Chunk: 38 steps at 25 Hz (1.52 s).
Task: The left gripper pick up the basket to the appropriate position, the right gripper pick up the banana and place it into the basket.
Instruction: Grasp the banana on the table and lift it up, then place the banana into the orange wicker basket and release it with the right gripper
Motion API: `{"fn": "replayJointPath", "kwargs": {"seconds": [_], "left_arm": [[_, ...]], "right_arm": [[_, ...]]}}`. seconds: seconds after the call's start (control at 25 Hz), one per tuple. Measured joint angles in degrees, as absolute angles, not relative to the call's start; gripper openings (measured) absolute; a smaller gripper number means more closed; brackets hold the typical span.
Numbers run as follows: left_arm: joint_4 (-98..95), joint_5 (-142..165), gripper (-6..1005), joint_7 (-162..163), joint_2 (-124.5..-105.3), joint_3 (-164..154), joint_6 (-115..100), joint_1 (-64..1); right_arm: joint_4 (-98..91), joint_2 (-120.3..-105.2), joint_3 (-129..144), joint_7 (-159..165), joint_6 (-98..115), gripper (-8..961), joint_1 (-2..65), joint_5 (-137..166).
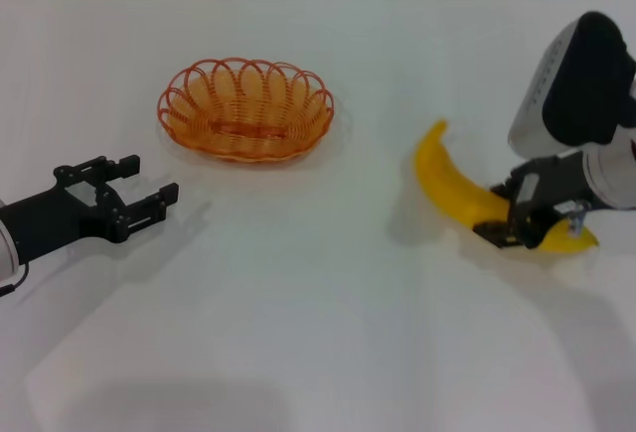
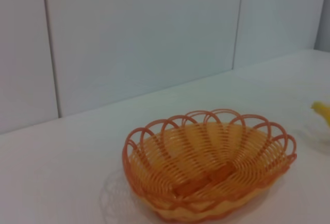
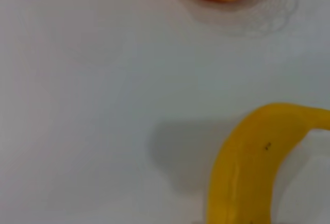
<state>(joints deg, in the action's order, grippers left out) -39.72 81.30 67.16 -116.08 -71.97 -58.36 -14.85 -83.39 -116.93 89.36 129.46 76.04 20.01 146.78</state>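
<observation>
Item: basket [image 1: 245, 109], orange wire, oval, scalloped rim, empty; standing on white counter [image 1: 318, 333] toward the far left of centre, untouched. Same basket in left wrist view [image 2: 209, 168], ahead of that camera, against white wall panels [image 2: 144, 38]. Item: banana [image 1: 457, 189], yellow, curved, lying right of the basket and well apart from it, one pointed tip raised toward the far side; also filling the near part of the right wrist view [image 3: 247, 172], shadow beside it on the counter. Item: left hand [image 1: 139, 194], low over the counter, nearer than the basket and to its left, fingers spread apart, holding nothing, pointed toward the basket. Item: right hand [image 1: 517, 218], at the near end of the banana, fingers clamped around the fruit. Step in hand, by judgement: banana just gripped, basket not lifted, banana apparently not clear of the counter. Next move likely calls for: lifting the banana; carry leftward over the basket rim.
</observation>
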Motion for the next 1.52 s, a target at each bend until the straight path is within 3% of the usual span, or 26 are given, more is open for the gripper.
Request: {"fn": "replayJointPath", "kwargs": {"seconds": [0.56,1.08,1.52], "left_arm": [[-39.4,81.3,682,67.0,-116.28,-72.1,-58.4,-15.0],[-39.4,81.3,681,67.2,-116.31,-72.2,-58.5,-15.6],[-39.3,81.3,682,67.2,-116.44,-72.9,-58.4,-16.6]], "right_arm": [[-87.1,-117.02,93.2,123.2,69.9,487,21.2,137.2],[-84.9,-117.07,101.9,122.7,59.2,488,27.6,137.4],[-71.4,-117.43,110.7,123.3,43.1,488,35.8,135.4]]}}
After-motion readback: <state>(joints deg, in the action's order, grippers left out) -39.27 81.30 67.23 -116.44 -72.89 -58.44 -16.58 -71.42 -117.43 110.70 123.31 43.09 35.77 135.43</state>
